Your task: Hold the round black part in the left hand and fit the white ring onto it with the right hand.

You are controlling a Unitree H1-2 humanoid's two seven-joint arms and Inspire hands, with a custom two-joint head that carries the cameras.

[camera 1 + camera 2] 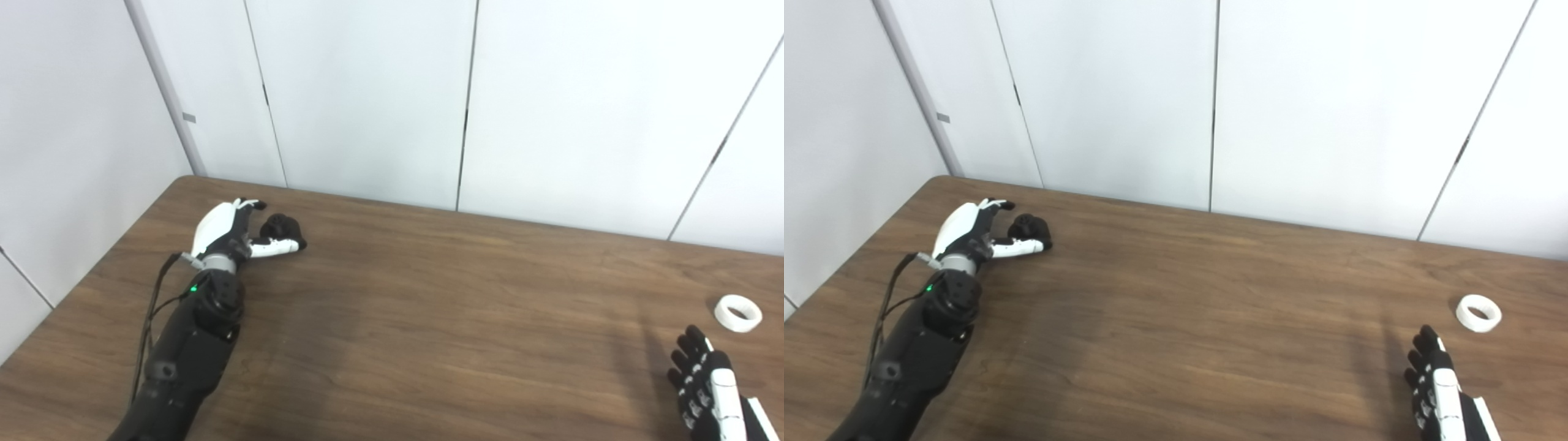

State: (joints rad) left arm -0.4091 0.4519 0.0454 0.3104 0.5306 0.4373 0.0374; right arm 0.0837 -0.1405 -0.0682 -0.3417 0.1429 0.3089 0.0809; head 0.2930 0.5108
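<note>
The round black part (281, 227) lies on the brown table (429, 306) at the far left. My left hand (229, 229) rests beside it, with its thumb stretched along the part's near side and its fingers (250, 204) behind it. The hand does not look closed on the part. The white ring (737, 312) lies flat near the table's right edge. My right hand (704, 380) is at the bottom right, a little nearer than the ring and left of it, with its fingers stretched out and empty. The same scene shows in the right eye view: part (1029, 228), ring (1478, 312).
White wall panels (367, 92) stand right behind the table's far edge. A black cable (153, 306) runs along my left forearm. The table's left edge passes close to the left arm.
</note>
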